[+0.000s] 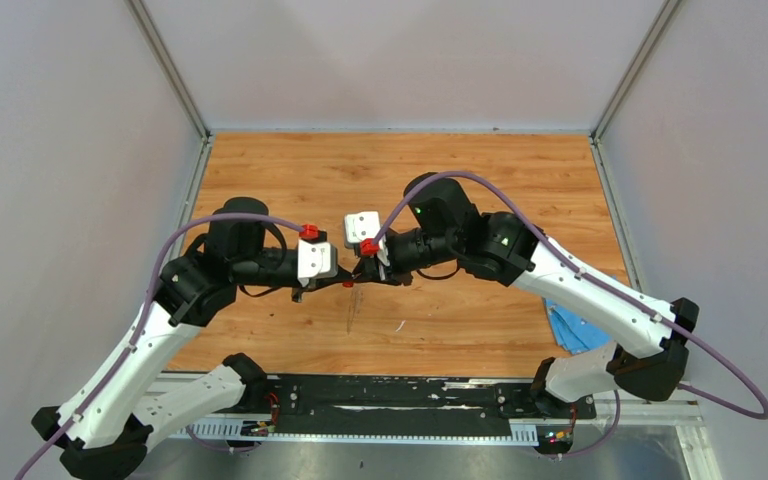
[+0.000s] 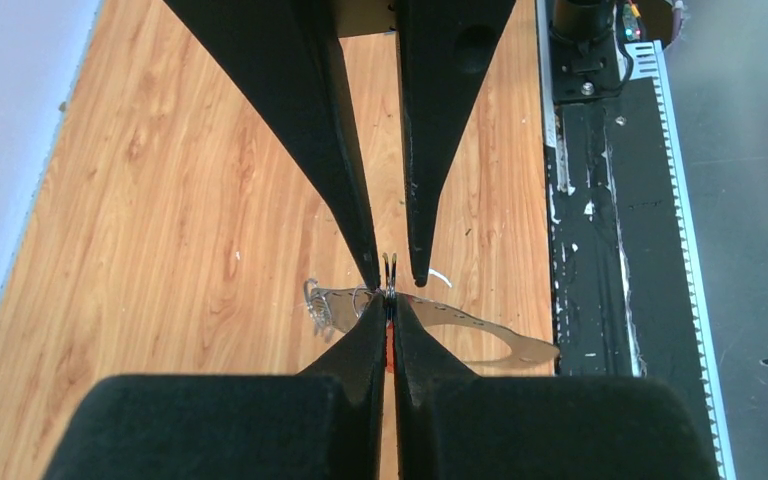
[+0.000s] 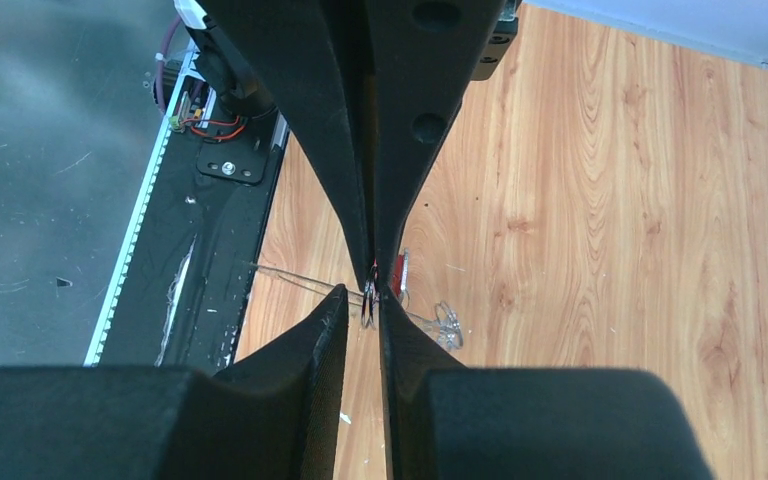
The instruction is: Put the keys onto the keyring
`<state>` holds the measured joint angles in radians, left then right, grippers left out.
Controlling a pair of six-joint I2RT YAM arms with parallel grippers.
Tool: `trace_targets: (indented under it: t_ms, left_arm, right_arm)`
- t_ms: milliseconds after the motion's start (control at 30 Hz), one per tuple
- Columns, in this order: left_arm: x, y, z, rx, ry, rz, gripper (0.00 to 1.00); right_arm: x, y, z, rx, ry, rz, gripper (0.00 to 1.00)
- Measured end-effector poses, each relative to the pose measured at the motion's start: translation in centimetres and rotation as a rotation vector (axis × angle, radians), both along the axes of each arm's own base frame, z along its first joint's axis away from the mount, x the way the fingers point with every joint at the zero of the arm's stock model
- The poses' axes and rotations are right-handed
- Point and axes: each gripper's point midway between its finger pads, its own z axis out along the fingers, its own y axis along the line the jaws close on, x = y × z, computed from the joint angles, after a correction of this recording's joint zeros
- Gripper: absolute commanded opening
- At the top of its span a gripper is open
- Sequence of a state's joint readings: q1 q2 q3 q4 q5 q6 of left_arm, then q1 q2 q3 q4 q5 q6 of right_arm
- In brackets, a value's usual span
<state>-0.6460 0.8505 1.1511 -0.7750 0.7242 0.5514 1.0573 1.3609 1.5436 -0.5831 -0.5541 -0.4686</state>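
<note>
My two grippers meet tip to tip above the middle of the table. The left gripper is shut on the red key, whose head shows as a red sliver between the pads and again in the right wrist view. A small wire loop stands edge-on just past its tips. The right gripper is narrowly open, its fingers straddling that loop with a gap on one side. The keyring shows as that wire loop, with a clear, curved plastic piece below the fingertips.
A blue cloth lies at the table's right near edge, partly under the right arm. A thin white sliver rests on the wood near the centre. The black base rail runs along the front. Grey walls enclose the other three sides.
</note>
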Motion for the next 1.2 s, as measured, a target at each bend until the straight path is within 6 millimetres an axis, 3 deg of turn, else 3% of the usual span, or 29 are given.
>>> trace_targets:
  t_ms: [233, 400, 533, 633, 900, 1200]
  left_arm:
    - [0.0, 0.1, -0.2, 0.009, 0.01, 0.003, 0.0]
    - [-0.1, 0.1, -0.4, 0.012, 0.017, 0.001, 0.0]
    - [-0.1, 0.1, -0.2, 0.007, -0.001, -0.007, 0.36]
    - [-0.5, 0.3, 0.4, -0.007, -0.027, -0.018, 0.43]
    - [-1.2, 1.5, 1.2, -0.028, -0.189, -0.033, 0.43]
    - [0.7, 0.6, 0.7, -0.076, -0.221, 0.023, 0.41]
  right_arm:
    - [0.2, 0.2, -0.8, -0.025, 0.012, -0.005, 0.01]
    - [0.4, 0.2, -0.9, -0.03, 0.017, -0.019, 0.0]
    - [0.7, 0.2, -0.8, -0.003, 0.017, -0.048, 0.0]
    - [1.0, -0.5, -1.0, 0.045, 0.032, -0.087, 0.0]
    - [1.4, -1.8, 0.4, 0.279, 0.131, -0.15, 0.0]
    - [0.4, -1.5, 0.5, 0.456, 0.23, -0.138, 0.0]
